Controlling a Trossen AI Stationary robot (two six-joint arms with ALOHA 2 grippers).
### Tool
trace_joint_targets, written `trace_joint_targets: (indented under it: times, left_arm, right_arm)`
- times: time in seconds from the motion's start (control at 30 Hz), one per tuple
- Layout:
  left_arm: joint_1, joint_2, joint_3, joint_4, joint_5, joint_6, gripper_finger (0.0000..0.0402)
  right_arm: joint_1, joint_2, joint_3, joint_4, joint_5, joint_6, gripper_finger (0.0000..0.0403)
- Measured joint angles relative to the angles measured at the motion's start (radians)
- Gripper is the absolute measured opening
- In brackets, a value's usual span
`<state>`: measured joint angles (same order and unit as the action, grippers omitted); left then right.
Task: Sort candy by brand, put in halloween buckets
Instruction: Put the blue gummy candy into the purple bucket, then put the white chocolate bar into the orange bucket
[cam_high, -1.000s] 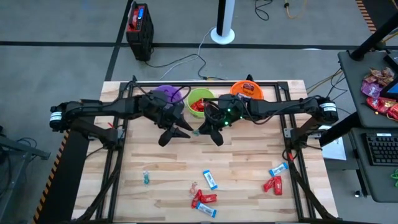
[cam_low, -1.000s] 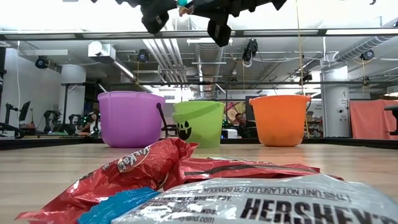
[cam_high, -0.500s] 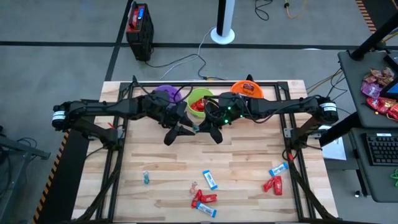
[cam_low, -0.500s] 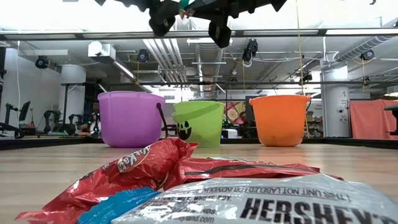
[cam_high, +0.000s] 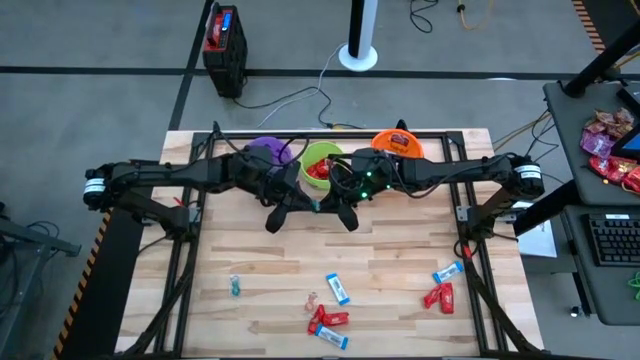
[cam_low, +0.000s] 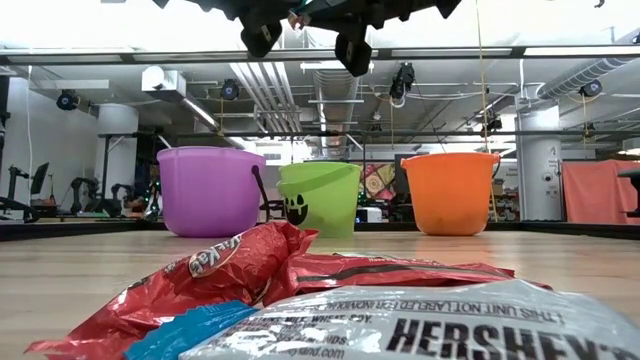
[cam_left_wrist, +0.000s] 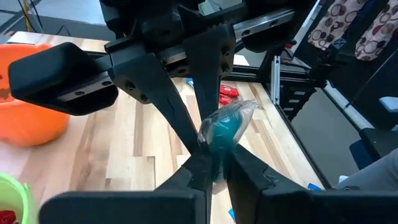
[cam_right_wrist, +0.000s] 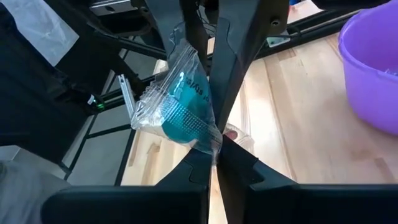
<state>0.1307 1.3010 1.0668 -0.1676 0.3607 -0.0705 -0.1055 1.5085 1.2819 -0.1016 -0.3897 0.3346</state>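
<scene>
Table (cam_high: 400, 260): purple bucket (cam_high: 266, 150), green bucket (cam_high: 322, 160) and orange bucket (cam_high: 397, 144) stand along its 12 o'clock edge. Left gripper (cam_high: 290, 208) and right gripper (cam_high: 334, 206) meet in front of the green bucket. The wrist views show both clamped on one teal candy (cam_right_wrist: 183, 118). Loose candy (cam_high: 330, 318) lies at 6 o'clock.

Both arms raised over table centre, left gripper (cam_high: 300, 207) and right gripper (cam_high: 326, 206) fingertips meeting, fingers closed together
</scene>
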Motion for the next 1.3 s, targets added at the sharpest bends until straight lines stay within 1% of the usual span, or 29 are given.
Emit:
trace_joint_targets:
  times: [0.07, 0.13, 0.33, 0.47, 0.57, 0.63, 0.67, 0.77, 0.8, 0.83, 0.87, 0.97, 1.03, 1.17, 1.3]
  left_arm:
    - [0.002, -0.003, 0.0, 0.0, -0.005, 0.001, 0.0014]
    - [0.011, -0.007, 0.0, 0.0, -0.008, 0.001, 0.0007]
    - [0.045, -0.013, 0.0, -0.026, -0.022, -0.005, 0.0006]
    - [0.082, -0.032, 0.0, -0.083, -0.021, -0.009, 0.0005]
    - [0.128, -0.052, 0.0, -0.143, -0.03, -0.009, 0.0005]
    - [0.17, -0.072, 0.0, -0.214, -0.084, -0.002, 0.0005]
    - [0.195, -0.082, 0.0, -0.267, -0.136, 0.003, 0.0005]
    - [0.28, -0.095, 0.0, -0.462, -0.375, 0.014, 0.0004]
    - [0.312, -0.094, 0.0, -0.528, -0.437, 0.026, 0.0004]
    - [0.35, -0.087, 0.0, -0.581, -0.48, 0.033, 0.0004]
    - [0.385, -0.08, 0.0, -0.618, -0.492, 0.036, 0.0004]
    - [0.478, -0.044, -0.001, -0.68, -0.419, 0.054, 0.0005]
    - [0.506, -0.021, -0.001, -0.687, -0.38, 0.032, 0.0013]
    - [0.511, 0.004, -0.001, -0.693, -0.36, 0.03, 0.0044]
    - [0.511, 0.016, -0.001, -0.693, -0.366, 0.027, 0.0075]
  right_arm:
    - [0.0, 0.0, 0.0, 0.0, -0.001, 0.005, 0.0018]
    - [-0.001, -0.001, 0.0, 0.003, 0.0, 0.013, 0.0034]
    - [-0.024, -0.002, 0.0, -0.006, 0.009, 0.059, 0.0112]
    - [-0.043, -0.008, 0.0, -0.052, 0.052, 0.095, 0.0156]
    - [-0.064, -0.021, 0.0, -0.068, 0.104, 0.145, 0.0179]
    - [-0.078, -0.026, 0.002, -0.09, 0.138, 0.174, 0.019]
    - [-0.084, -0.026, 0.002, -0.1, 0.147, 0.185, 0.0194]
    - [-0.089, -0.026, 0.006, -0.113, 0.15, 0.191, 0.02]
    - [-0.087, -0.027, 0.009, -0.11, 0.15, 0.191, 0.0201]
    - [-0.086, -0.027, 0.011, -0.11, 0.149, 0.191, 0.0201]
    - [-0.081, -0.027, 0.012, -0.11, 0.148, 0.191, 0.0201]
    - [-0.073, -0.024, 0.018, -0.11, 0.147, 0.191, 0.0201]
    - [-0.071, -0.023, 0.018, -0.113, 0.147, 0.191, 0.0201]
    - [-0.071, -0.025, 0.019, -0.17, 0.147, 0.204, 0.0201]
    - [-0.067, -0.027, 0.019, -0.268, 0.146, 0.263, 0.0201]
